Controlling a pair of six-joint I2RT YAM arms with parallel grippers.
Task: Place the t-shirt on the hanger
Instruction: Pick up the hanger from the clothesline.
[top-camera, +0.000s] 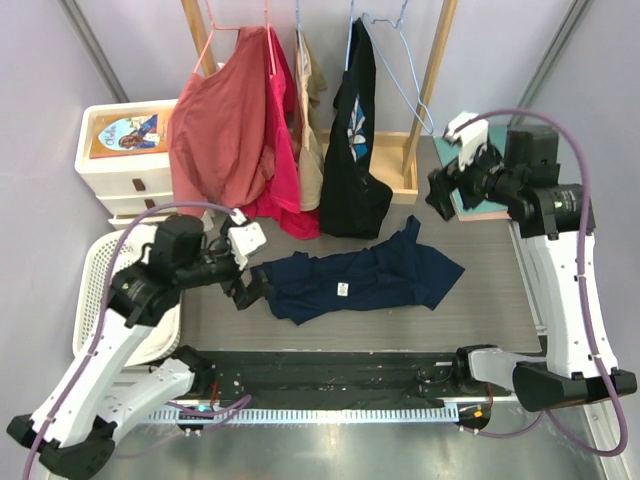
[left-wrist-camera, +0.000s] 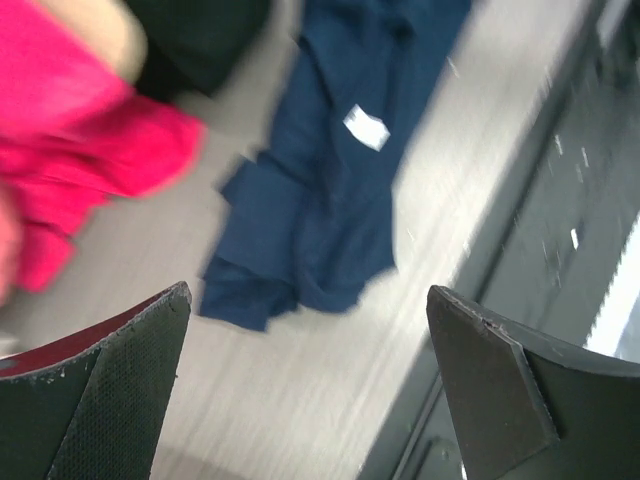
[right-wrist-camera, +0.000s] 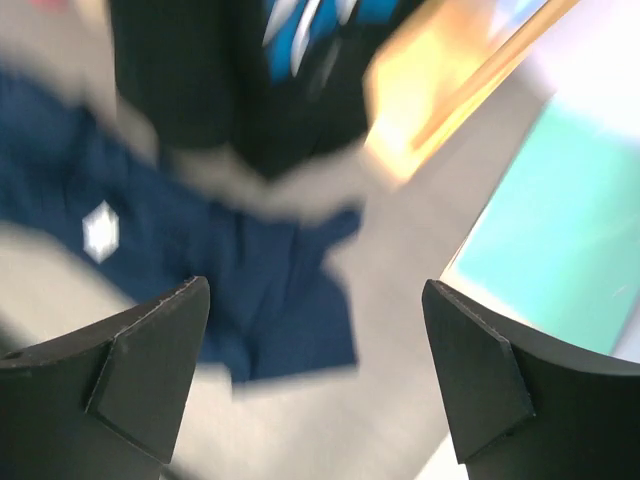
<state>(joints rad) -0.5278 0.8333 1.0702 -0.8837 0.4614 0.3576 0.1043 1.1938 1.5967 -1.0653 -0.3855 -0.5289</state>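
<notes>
Nearest, on the left: left gripper (top-camera: 247, 287), jaws spread wide with nothing between them, poised just beside the left end of the t-shirt (top-camera: 360, 278).

Lying crumpled and low on the grey mat (top-camera: 492, 292) mid-table, stretched left to right, reaching almost to the far rack. Soft, light, limp cloth. Sure to sag and fold wherever unsupported and prone to slipping out of a shallow pinch, but in no way fragile. Best taken at the neck or a shoulder seam, close to the white tag (top-camera: 342, 289). Better with a deep bite through one layer if possible, leaving the neck opening free for the wire. Collar and hem hard to tell apart in the blurred wrist views. Plain dark navy, short-sleeved, bunched into thick folds at the left end, with a sleeve or corner poking toward the far right.

Farther, on the right: right gripper (top-camera: 441, 196), likewise spread wide and empty, raised over the far right corner of the mat beside a teal board (top-camera: 482, 208).

Farthest: the hanger (top-camera: 398, 72), thin light-blue wire, bare, hanging at the rack between the black shirt (top-camera: 350, 160) and the wooden post (top-camera: 432, 70). Stiff yet springy, liable to swing if nudged. Probably best gripped low on a sloping arm or just below the hook.
</notes>
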